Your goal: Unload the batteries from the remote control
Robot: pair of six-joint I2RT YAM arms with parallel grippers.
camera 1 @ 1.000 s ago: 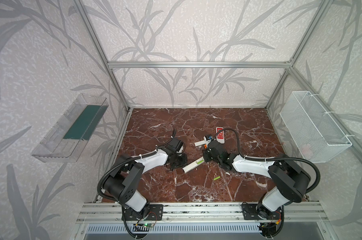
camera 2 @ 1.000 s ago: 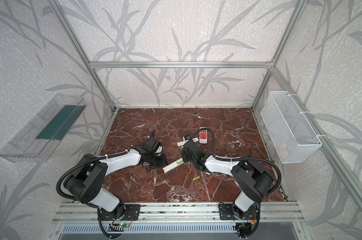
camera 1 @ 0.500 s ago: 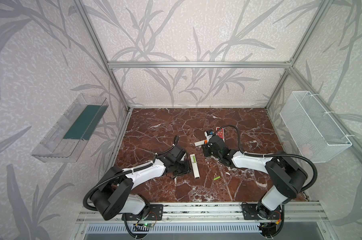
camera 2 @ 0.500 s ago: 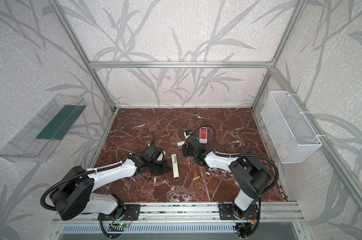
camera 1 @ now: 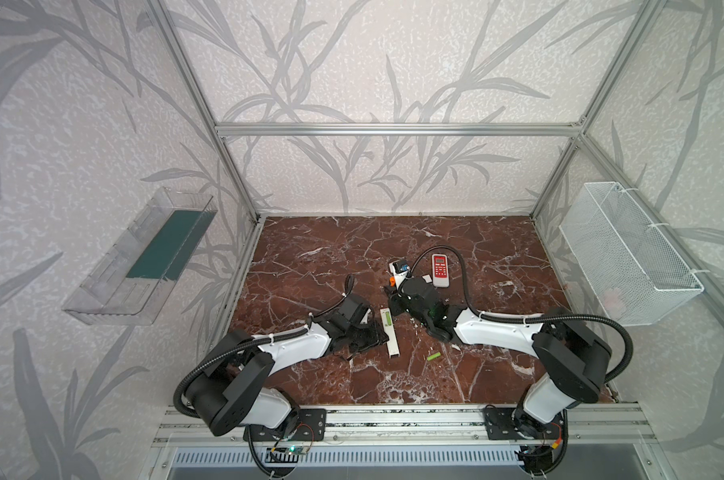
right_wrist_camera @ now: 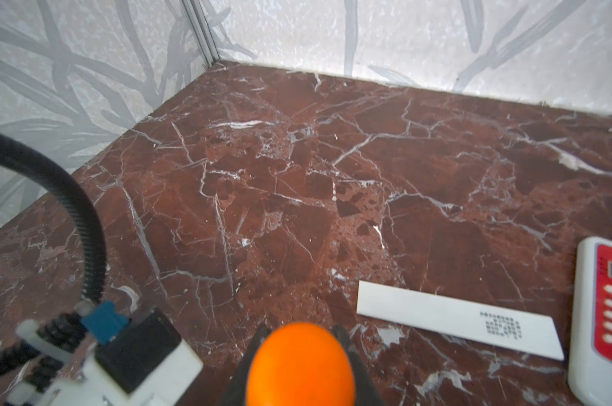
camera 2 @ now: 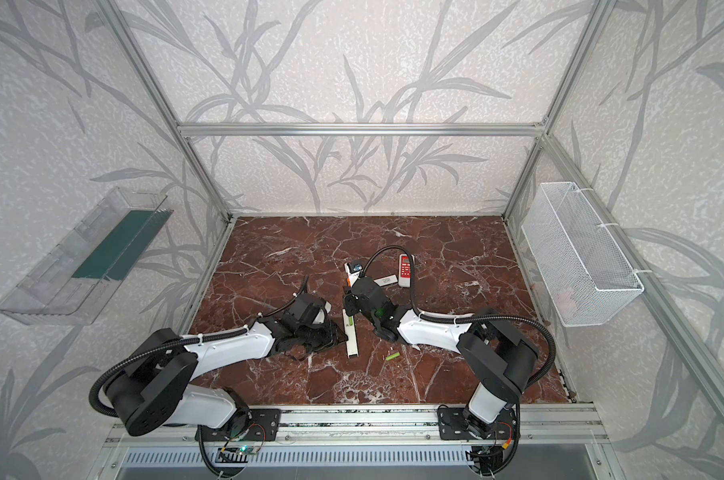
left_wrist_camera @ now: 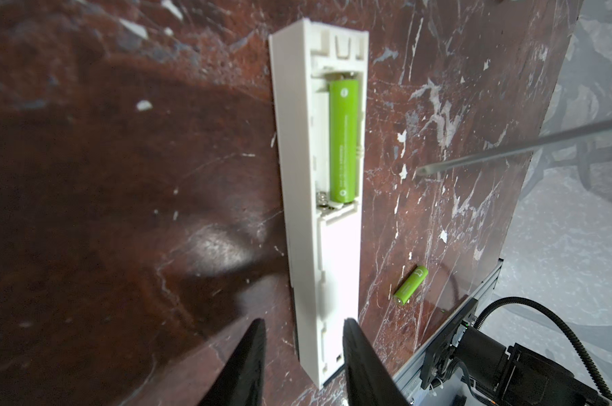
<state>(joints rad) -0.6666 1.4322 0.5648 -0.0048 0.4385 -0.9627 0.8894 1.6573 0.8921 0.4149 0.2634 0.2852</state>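
A long white remote control [camera 1: 392, 334] [camera 2: 351, 334] lies back side up near the middle of the marble floor, its battery bay uncovered. One of the lime-green batteries [left_wrist_camera: 344, 140] sits in the bay beside an empty slot. Another battery [camera 1: 433, 356] [left_wrist_camera: 410, 284] lies loose on the floor to the remote's right. My left gripper [left_wrist_camera: 303, 321] straddles the remote's near end with its jaws open and a gap on one side. Behind the remote, my right gripper [right_wrist_camera: 300, 332] is shut on the orange handle of a tool [right_wrist_camera: 299, 365], whose metal shaft [left_wrist_camera: 508, 147] points toward the remote.
A red-faced remote [camera 1: 440, 270] [right_wrist_camera: 603, 316] and a flat white cover [right_wrist_camera: 455, 327] lie behind the right gripper. A small white-and-black camera with a blue part [right_wrist_camera: 121, 351] is mounted on that gripper. A clear shelf [camera 1: 144, 257] hangs on the left wall, a wire basket [camera 1: 626, 253] on the right.
The white remote swung from slanting to lying front to back and settled on the floor. My left jaws opened around its end. The right gripper drew back with the tool.
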